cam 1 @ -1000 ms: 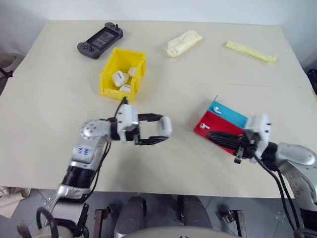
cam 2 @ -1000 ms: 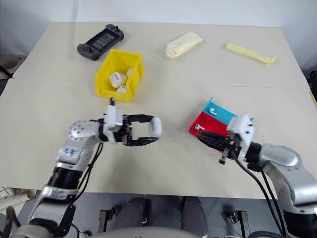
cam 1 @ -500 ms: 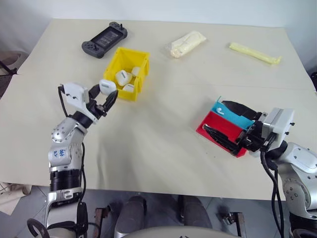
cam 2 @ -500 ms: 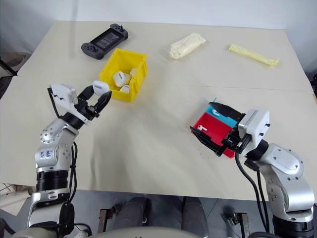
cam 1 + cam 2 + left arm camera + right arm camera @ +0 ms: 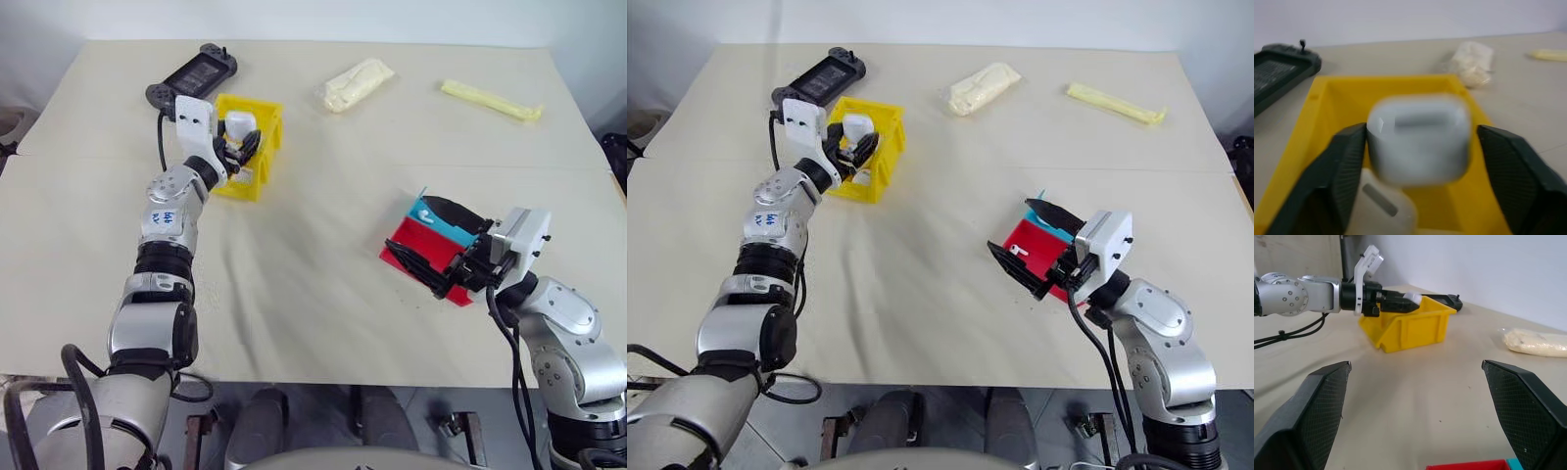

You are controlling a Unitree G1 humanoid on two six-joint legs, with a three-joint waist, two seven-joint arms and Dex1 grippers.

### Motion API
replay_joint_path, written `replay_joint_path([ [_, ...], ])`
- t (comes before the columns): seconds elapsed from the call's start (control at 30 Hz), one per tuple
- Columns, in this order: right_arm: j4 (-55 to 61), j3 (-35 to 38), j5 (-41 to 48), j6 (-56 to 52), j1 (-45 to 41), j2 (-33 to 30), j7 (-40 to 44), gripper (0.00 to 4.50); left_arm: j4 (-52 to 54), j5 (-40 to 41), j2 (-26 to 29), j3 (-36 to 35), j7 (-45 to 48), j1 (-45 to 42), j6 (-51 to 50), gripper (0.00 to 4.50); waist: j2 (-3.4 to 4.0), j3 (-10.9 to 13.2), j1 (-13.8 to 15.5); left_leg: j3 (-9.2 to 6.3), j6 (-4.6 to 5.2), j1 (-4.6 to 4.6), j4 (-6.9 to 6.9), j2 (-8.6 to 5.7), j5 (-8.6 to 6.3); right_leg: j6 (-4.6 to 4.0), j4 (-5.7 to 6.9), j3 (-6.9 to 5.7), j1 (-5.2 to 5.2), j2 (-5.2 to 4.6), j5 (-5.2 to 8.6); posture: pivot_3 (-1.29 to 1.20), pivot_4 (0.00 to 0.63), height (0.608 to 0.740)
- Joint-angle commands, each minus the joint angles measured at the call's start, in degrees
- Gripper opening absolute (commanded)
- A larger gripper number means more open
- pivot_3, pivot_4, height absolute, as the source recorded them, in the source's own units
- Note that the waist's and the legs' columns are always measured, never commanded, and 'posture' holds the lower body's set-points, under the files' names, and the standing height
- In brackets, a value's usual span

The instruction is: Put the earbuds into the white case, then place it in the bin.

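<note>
My left gripper (image 5: pixel 242 145) hovers over the yellow bin (image 5: pixel 266 162), its fingers spread wide. The white case (image 5: pixel 1419 139) sits between them above the bin's inside, with a small gap on one side, and looks blurred. Another white case (image 5: pixel 1382 210) lies in the bin below it. My right gripper (image 5: pixel 1011 225) is open over the red and blue tray (image 5: pixel 446 233) at the right. One earbud (image 5: pixel 423 211) lies on the tray's blue half and another earbud (image 5: pixel 1017 251) on its red half.
At the table's back lie a black game controller (image 5: pixel 191 78) just behind the bin, a cream bag (image 5: pixel 358 83) and a pale yellow strip (image 5: pixel 490 100). Bare tabletop stretches between the bin and the tray.
My left arm swung forward from mid-table to above the bin with the case, then its fingers spread apart. My right gripper opened wide and rose a little over the tray.
</note>
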State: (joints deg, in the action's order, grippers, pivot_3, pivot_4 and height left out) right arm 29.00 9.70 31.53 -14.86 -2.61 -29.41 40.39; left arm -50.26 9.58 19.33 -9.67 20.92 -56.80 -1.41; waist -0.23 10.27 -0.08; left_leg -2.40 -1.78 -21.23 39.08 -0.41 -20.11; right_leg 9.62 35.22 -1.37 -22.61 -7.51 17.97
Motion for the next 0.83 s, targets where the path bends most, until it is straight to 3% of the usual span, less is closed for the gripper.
replay_joint_path([
  [0.03,2.1,2.0,0.6,0.6,0.6,-0.7,-0.5,4.50,1.3,0.0,1.4,-0.5,1.0,-1.4,2.2,4.45,0.00,0.0,0.0,0.00,0.00,0.00,0.01,0.00,0.00,0.00,0.01,0.00,0.00,0.00,0.00,0.00,0.150,0.740],
  [0.2,1.0,4.4,1.2,0.8,2.2,-3.2,1.5,4.50,19.6,3.7,5.6,1.7,15.9,9.6,0.2,4.45,0.01,0.0,-0.2,0.01,-0.01,0.01,0.02,0.00,0.00,0.00,0.04,0.01,0.00,-0.02,0.00,0.00,0.150,0.740],
  [0.4,-3.9,4.8,-0.4,2.8,3.3,-7.7,8.0,4.50,37.3,6.5,16.5,2.2,30.6,26.6,-0.2,4.45,0.01,0.0,-0.7,0.08,-0.04,0.07,-0.01,0.10,0.02,-0.06,0.14,0.01,-0.04,0.00,0.03,0.00,0.150,0.740],
  [0.57,-9.0,5.7,-1.2,5.7,2.3,-9.4,11.7,4.50,44.5,10.4,20.9,-2.2,33.5,35.7,-1.9,4.45,0.01,0.0,0.1,0.07,-0.02,0.10,0.05,0.09,0.01,-0.06,0.19,0.05,0.00,-0.02,0.03,0.00,0.150,0.740],
  [0.83,-7.7,8.5,-3.3,9.6,5.8,-5.9,6.6,4.50,52.1,8.6,20.3,-3.1,30.1,44.1,-1.2,4.45,0.01,0.0,0.3,0.04,0.02,0.09,0.04,0.07,-0.02,-0.07,0.19,0.04,0.01,-0.07,0.03,0.00,0.150,0.740],
])
